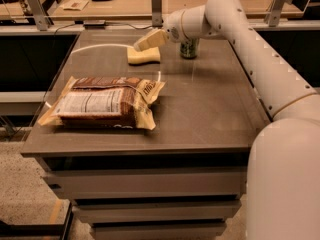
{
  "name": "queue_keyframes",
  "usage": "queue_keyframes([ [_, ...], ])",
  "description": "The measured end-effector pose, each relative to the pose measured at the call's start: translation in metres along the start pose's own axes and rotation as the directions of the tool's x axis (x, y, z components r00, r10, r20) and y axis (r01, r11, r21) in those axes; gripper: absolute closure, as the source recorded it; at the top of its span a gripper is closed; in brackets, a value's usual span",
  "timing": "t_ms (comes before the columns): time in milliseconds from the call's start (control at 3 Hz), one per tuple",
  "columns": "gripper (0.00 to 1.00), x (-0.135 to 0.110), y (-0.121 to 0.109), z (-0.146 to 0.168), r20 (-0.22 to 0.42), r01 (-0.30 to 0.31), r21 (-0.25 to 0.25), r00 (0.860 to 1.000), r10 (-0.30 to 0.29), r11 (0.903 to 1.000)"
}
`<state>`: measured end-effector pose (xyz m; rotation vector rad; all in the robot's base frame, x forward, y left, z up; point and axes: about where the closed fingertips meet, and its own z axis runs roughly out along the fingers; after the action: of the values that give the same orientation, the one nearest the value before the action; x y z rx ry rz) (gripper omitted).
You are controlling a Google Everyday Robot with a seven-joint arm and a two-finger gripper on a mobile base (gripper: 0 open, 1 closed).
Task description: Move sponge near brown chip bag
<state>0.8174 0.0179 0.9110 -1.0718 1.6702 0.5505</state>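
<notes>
The sponge (144, 57), a small pale yellow block, lies on the table toward the far side, just beyond the brown chip bag (102, 103). The bag lies flat at the left front, with its white label panel facing up and cream sealed ends. My gripper (149, 40) hangs directly over the sponge, pointing down and to the left. I cannot tell whether it touches the sponge.
A green soda can (189, 49) stands behind the wrist at the far middle of the grey table (210, 114). My arm (260, 69) runs along the right side. A wooden bench with metal posts (156, 4) lies beyond the table's far edge.
</notes>
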Motion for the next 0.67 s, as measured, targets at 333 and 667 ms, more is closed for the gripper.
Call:
queue_keyframes([
  [333,0.00,0.0035,-0.0017,0.0058,-0.028,0.025,-0.040,0.999,-0.026,0.9989],
  [667,0.00,0.0088,0.0017,0.0085,-0.058,0.033,-0.058,0.998,-0.036,0.9978],
])
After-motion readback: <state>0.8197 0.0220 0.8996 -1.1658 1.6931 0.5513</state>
